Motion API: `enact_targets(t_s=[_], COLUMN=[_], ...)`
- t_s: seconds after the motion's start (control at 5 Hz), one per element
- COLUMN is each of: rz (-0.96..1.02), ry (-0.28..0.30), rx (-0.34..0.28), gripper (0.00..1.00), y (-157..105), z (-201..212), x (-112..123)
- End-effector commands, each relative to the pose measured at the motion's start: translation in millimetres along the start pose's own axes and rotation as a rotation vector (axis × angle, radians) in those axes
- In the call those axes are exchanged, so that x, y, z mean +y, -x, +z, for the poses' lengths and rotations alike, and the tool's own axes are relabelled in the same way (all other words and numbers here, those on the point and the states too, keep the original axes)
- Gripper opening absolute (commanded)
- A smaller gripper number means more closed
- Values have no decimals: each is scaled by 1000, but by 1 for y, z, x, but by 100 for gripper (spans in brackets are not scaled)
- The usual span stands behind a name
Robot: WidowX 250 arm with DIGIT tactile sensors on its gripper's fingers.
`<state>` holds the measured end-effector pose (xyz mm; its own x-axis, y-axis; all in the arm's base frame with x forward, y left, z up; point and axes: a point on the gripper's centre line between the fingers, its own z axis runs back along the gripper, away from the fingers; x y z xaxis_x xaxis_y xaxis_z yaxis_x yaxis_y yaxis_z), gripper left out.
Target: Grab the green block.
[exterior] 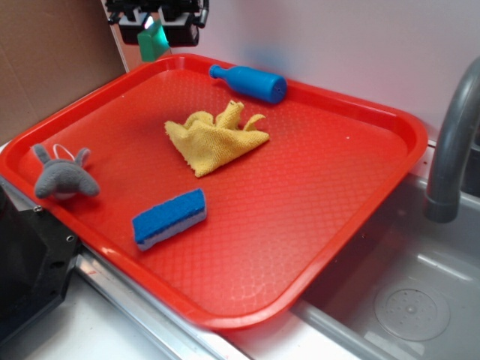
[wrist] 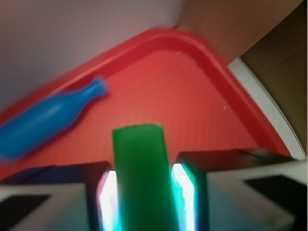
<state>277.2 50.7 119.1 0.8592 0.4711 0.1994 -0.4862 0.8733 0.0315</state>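
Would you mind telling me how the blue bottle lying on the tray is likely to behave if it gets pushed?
The blue bottle lies on its side and looks round, so it would probably roll. It looks like smooth plastic, likely light and rather slippery on the red tray.

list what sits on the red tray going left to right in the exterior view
grey plush toy → blue sponge → yellow cloth. The blue bottle overlaps the cloth's span, so it is left out. The green block is held in the gripper above the tray.
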Motion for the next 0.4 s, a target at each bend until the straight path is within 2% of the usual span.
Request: enact_targets(t_s=[0.0,0.2], rz=[-368,-460], ry=[108,161], rx=[8,6], gripper=[0,0], y=[57,86], z=[64,81], x=[-12,-12])
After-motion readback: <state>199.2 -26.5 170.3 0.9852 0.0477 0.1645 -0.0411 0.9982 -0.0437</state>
